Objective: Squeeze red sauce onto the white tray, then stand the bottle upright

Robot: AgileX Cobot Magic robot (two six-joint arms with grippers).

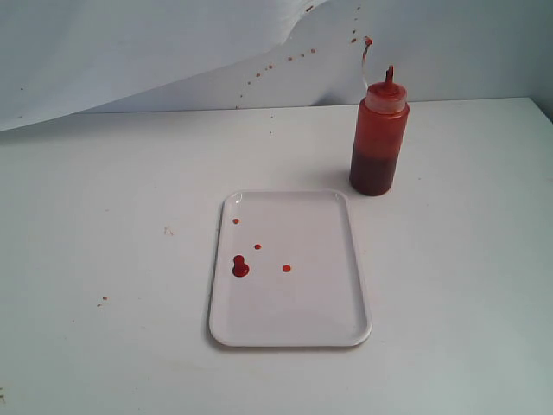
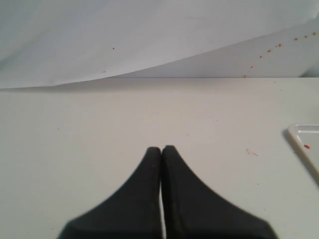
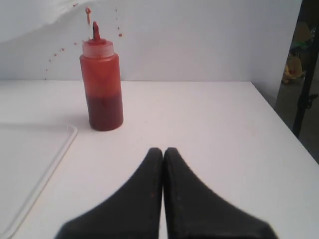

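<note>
White tabletop [image 1: 104, 216] is spreading across the whole scene, with a pale backdrop sheet [image 1: 130, 52] hanging behind it and carrying a trail of small reddish specks [image 1: 289, 59]. The white tray [image 1: 337, 303] is lying flat near the middle of the table, its long side running away from the exterior camera. The bottle [image 1: 378, 143] is standing upright on the bare table just beyond the tray's far right corner, apart from the rim, its red nozzle pointing up.

The right gripper [image 3: 163, 150] is hovering low over the table with its two black jaws pressed together and nothing between them. The bottle [image 3: 101, 89] is standing well ahead of its tips and off toward the tray side, not touching them, while the tray's rim [image 3: 67, 137] is running alongside. The left gripper [image 2: 161, 149] is likewise sitting fully closed and gripping nothing. Only a corner of the tray [image 2: 299, 130] is showing, well apart from its tips.

The red sauce [image 1: 240, 268] is resting on the tray's left half as one glossy blob, with three small round drops lying near it
</note>
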